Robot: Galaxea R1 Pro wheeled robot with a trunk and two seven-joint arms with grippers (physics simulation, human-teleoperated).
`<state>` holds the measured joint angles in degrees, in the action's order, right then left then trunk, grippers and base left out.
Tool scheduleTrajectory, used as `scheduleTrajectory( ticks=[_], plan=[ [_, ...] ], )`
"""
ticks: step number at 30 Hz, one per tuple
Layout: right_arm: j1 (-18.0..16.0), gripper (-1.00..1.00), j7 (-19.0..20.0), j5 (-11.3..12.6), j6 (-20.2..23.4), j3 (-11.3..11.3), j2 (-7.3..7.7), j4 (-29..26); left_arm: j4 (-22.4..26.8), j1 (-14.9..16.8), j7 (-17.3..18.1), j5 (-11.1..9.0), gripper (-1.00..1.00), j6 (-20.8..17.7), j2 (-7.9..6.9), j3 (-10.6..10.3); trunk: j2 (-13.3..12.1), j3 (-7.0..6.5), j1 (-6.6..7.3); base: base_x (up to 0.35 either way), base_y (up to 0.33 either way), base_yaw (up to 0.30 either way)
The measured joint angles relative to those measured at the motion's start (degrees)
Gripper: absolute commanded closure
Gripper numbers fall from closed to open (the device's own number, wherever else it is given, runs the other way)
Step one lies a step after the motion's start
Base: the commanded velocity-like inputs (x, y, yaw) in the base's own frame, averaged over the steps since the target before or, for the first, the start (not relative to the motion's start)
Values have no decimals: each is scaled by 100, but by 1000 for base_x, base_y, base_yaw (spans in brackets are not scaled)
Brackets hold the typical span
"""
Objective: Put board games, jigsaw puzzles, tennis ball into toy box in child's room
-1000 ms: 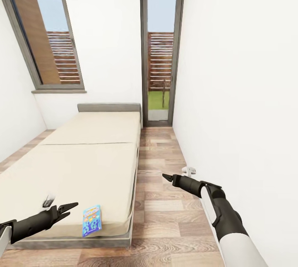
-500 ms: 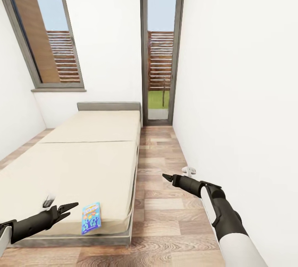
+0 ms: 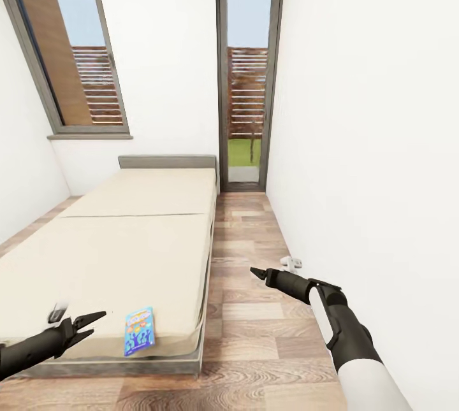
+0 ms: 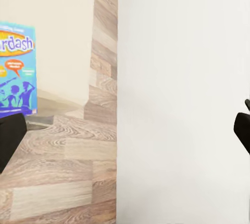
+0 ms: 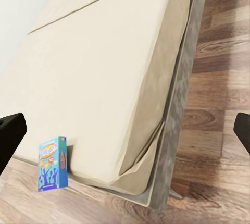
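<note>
Bed [image 3: 127, 239]: matt beige cloth mattress, smooth, one seam across; frame and headboard plain grey, matt.

Board game [image 3: 139, 331] at the bed's foot corner: printed card, blue, slight sheen.

Floor [image 3: 255, 341] beside the bed: wood-grain planks, brown-grey, satin finish.

Walls beside the bed: flat white paint.

Left claw [image 3: 86, 323] and right claw [image 3: 256, 273]: black, matt, plastic-looking.

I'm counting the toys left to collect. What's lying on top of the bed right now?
One blue board game lies flat near the foot corner of the bed. The rest of the mattress in view is bare; its left part is cut off by the picture edge, so anything there can't be seen.
</note>
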<state>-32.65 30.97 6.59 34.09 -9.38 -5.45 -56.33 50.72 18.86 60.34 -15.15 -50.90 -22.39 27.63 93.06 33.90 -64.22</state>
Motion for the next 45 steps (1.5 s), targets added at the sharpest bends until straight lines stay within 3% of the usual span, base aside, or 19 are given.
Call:
scheduleTrajectory(
  ticks=[6,21,45],
  plan=[
    [0,-100,-8,-4,-2,0,1,3,-245,0,-21,-5,-100,-63,-81,177,241,108,-132,0,0,0],
    [0,-100,-25,-9,-3,0,3,3,-524,3,-43,-7,-100,-67,-80,201,842,377,-461,0,0,0],
    [0,-100,-24,0,0,-9,6,3,-544,7,-255,-17,-100,-24,-82,275,1805,808,-989,0,0,0]
  ],
)
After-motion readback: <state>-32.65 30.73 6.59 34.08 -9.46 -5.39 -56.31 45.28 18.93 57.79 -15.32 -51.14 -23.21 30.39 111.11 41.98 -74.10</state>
